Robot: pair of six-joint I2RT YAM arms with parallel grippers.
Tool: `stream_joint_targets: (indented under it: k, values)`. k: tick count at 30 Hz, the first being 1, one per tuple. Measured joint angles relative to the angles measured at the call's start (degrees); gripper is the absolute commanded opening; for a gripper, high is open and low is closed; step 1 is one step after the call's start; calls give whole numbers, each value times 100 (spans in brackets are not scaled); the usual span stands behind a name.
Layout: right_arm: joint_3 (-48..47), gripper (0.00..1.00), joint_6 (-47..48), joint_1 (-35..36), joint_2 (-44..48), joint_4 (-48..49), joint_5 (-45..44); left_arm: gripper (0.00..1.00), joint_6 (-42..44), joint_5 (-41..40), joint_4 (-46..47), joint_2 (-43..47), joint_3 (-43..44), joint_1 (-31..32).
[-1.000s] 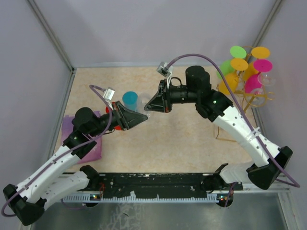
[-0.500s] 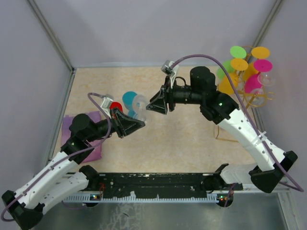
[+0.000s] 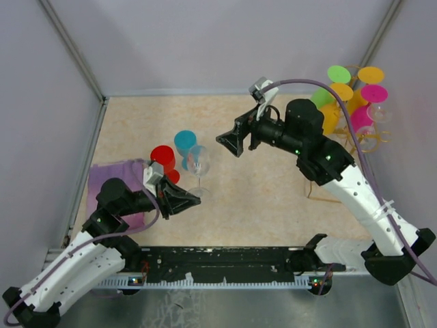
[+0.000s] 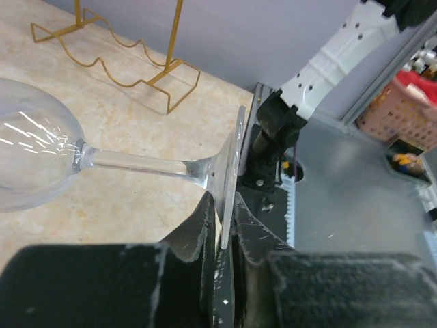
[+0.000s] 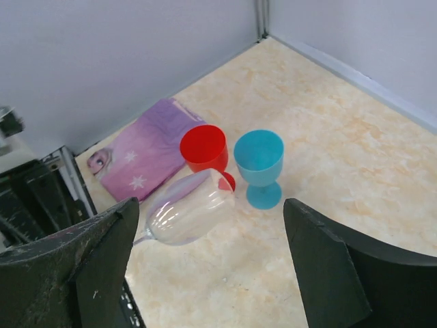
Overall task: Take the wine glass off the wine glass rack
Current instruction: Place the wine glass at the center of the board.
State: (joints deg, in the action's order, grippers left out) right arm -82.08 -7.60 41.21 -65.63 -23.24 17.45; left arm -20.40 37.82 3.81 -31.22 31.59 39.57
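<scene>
A clear wine glass (image 3: pixel 198 161) hangs tilted over the table's left middle, away from the gold wire wine glass rack (image 3: pixel 369 141) at the far right. My left gripper (image 3: pixel 192 200) is shut on the thin edge of the glass's foot (image 4: pixel 231 164), and the stem and bowl (image 4: pixel 34 164) stick out past the fingers. My right gripper (image 3: pixel 229 144) stands open to the right of the glass with nothing between its fingers. In the right wrist view, the glass (image 5: pixel 188 208) lies below that gripper (image 5: pixel 212 208). The rack's wavy foot (image 4: pixel 116 61) shows in the left wrist view.
A red cup (image 3: pixel 162 156) and a blue cup (image 3: pixel 184 142) stand just behind the clear glass. A purple cloth (image 3: pixel 109 181) lies at the left edge. Several coloured glasses (image 3: pixel 341 92) hang on the rack. Grey walls close in the table.
My right gripper has opened, let go of the clear glass and drawn back to the right. My left arm has pulled back toward the near left, carrying the glass by its foot.
</scene>
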Motion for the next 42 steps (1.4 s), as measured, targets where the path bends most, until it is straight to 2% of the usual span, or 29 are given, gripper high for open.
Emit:
stream_joint_targets:
  k: [4, 8, 12, 17, 23, 31, 42]
  values:
    - [-15, 89, -59, 0, -144, -15, -328, 0, 538, -4, -15, 341, -280, 0]
    - [-109, 92, -282, -11, -479, -271, -284, 0, 1036, 59, 232, 815, -820, 0]
    - [-166, 93, -691, -240, -820, -468, 675, 0, 1742, 640, 330, 1147, -1207, 4]
    - [-166, 89, -1132, -562, -1126, -466, 2203, 0, 2535, 1421, 144, 1250, -1139, 4]
    - [-166, 70, -1244, -570, -1550, -474, 3285, 0, 2979, 1956, -133, 1217, -1003, 4]
    - [-164, 54, -1169, -422, -1757, -595, 4301, 0, 3333, 1832, -651, 1211, -944, 4]
    - [-164, 28, -584, -365, -1792, -1056, 4715, 0, 3753, 1674, -1250, 1217, -734, 44]
